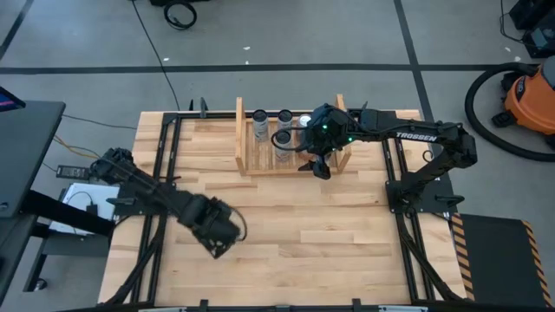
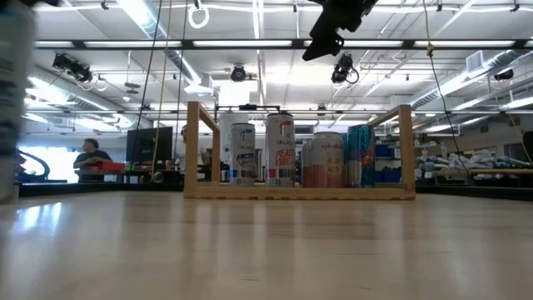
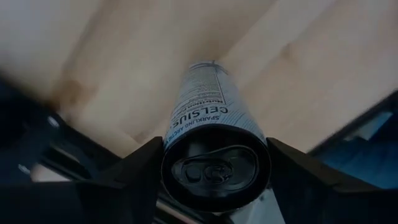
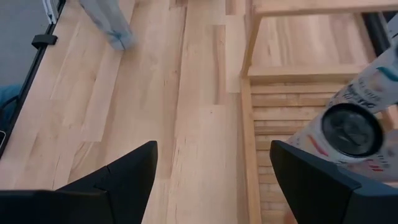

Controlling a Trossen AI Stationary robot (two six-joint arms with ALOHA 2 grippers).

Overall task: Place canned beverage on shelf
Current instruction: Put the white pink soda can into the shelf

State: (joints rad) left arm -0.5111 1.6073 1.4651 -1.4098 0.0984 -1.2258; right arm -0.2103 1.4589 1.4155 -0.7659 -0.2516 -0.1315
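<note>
My left gripper (image 1: 217, 232) is shut on a white and silver Celsius can (image 3: 208, 106) over the near left part of the table. The can also shows blurred at the left edge of the low view (image 2: 12, 100). The light wooden shelf (image 1: 240, 130) stands at the far middle of the table and holds several upright cans (image 2: 279, 150) on its slatted base. My right gripper (image 1: 319, 165) is open and empty, hovering above the shelf's near rail (image 4: 249, 143), high in the low view (image 2: 333, 25). One shelved can (image 4: 351, 127) shows beside its fingers. My left gripper pinches the can's upper wall (image 3: 186, 134), just below the rim, between its two fingers (image 3: 134, 171). The fingers come from above and point down. The can's tab end faces the wrist and its base points at the table. Whether the base touches the table I cannot tell.
Bare wooden table top lies between the left gripper and the shelf (image 1: 286, 208). Black frame rails (image 1: 165, 147) run along the table's left and right sides. In the room behind, a person (image 2: 90, 158) stands far off at the left.
</note>
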